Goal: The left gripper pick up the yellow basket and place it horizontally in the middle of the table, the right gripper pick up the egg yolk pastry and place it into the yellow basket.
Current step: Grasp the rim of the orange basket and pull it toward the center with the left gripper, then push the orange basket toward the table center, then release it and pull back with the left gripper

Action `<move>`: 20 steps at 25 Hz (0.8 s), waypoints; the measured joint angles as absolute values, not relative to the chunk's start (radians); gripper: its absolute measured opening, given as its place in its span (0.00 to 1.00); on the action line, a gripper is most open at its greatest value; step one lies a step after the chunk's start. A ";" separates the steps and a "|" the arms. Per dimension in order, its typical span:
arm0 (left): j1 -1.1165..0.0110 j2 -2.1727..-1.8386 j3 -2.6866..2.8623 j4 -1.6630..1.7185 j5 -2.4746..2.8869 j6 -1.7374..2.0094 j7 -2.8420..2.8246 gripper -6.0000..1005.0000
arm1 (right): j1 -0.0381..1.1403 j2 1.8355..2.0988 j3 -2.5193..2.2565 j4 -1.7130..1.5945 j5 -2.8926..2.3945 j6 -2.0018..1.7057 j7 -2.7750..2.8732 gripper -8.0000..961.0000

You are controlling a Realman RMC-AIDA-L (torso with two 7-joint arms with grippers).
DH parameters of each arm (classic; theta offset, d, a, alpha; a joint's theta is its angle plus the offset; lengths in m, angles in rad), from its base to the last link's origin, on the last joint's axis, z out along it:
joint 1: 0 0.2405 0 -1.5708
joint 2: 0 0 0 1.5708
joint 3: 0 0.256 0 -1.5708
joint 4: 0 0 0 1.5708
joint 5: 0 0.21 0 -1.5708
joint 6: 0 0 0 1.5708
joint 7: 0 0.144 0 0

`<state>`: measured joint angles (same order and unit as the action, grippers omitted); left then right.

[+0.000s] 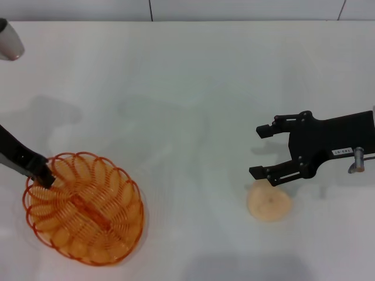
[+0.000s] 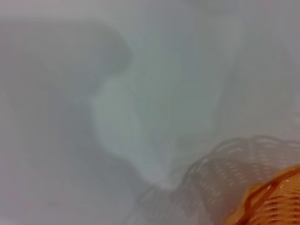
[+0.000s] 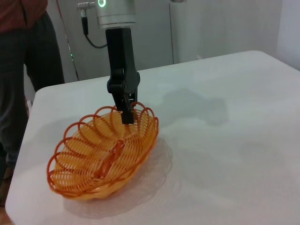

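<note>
My left claw (image 1: 42, 177) was clamped on the rim of the one yellow basket (image 1: 88, 211), which sat at the left of the white surface (image 1: 187, 88). My right claw (image 1: 265, 151) hung spread wide just above the single egg yolk pastry (image 1: 269, 202); its small white label was too small to read.

The left gripper (image 1: 42, 178) reaches in from the head view's left edge, its arm cut off there, and its fingertips are lost among the rim loops of the yellow basket (image 1: 88, 211), so their grip cannot be read. In the left wrist view only a blurred corner of the basket (image 2: 276, 201) shows. The right gripper (image 1: 263, 151) hides part of the egg yolk pastry (image 1: 269, 204).
</note>
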<state>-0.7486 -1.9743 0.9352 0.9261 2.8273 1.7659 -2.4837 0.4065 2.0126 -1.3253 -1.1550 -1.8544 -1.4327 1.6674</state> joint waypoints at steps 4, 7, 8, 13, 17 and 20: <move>-0.749 -1.979 0.869 0.926 2.825 1.755 -2.470 0.12 | 0.407 2.013 -1.325 -1.155 -1.854 -1.430 1.667 0.91; -0.749 -1.983 0.841 0.927 2.822 1.747 -2.461 0.12 | 0.407 2.013 -1.325 -1.155 -1.855 -1.429 1.667 0.91; -0.749 -1.983 0.834 0.927 2.818 1.745 -2.460 0.11 | 0.407 2.013 -1.324 -1.155 -1.855 -1.429 1.667 0.91; -0.749 -1.975 0.770 0.928 2.739 1.741 -2.461 0.10 | 0.407 2.013 -1.323 -1.155 -1.855 -1.427 1.666 0.91; -0.749 -1.977 0.764 0.928 2.712 1.738 -2.472 0.10 | 0.406 2.013 -1.315 -1.155 -1.855 -1.426 1.660 0.91; -0.750 -1.980 0.748 0.927 2.670 1.732 -2.487 0.09 | 0.405 2.013 -1.312 -1.155 -1.854 -1.426 1.656 0.91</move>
